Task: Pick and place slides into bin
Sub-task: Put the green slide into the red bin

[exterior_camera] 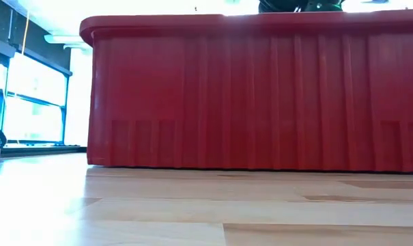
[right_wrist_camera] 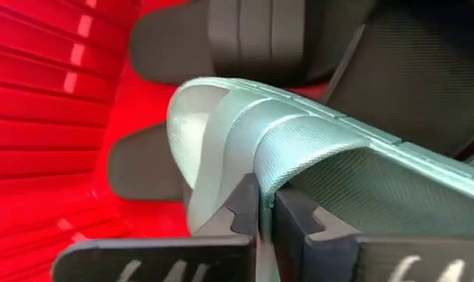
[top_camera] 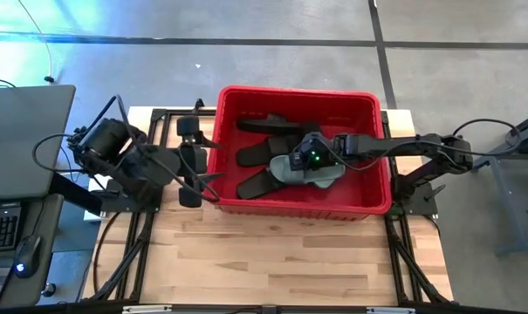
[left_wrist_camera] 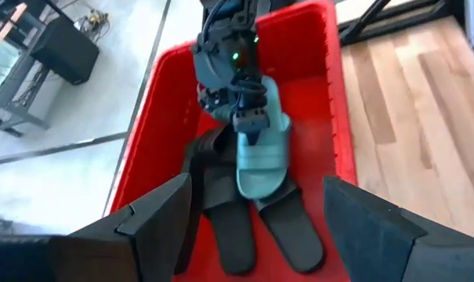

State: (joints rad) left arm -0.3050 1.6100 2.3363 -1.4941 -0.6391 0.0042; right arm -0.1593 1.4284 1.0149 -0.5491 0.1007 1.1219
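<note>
The red bin stands on the far half of the wooden table, and its ribbed wall fills the low view. Several black slides lie on its floor. A sage-green slide is inside the bin above them, with my right gripper shut on it; the left wrist view shows this gripper and the slide from the front. My left gripper hovers open over the bin's left wall, holding nothing. My right gripper pinches the green slide's wide strap at its edge, between the two fingers. The fingers slant down into the bin from the table's right side. The slide hangs tilted below them, over the black slides; whether it touches them I cannot tell.
Bare wooden table stretches from the bin to the near edge. A dark desk with a keyboard stands off the table's left side. The bin's tall walls surround the right gripper.
</note>
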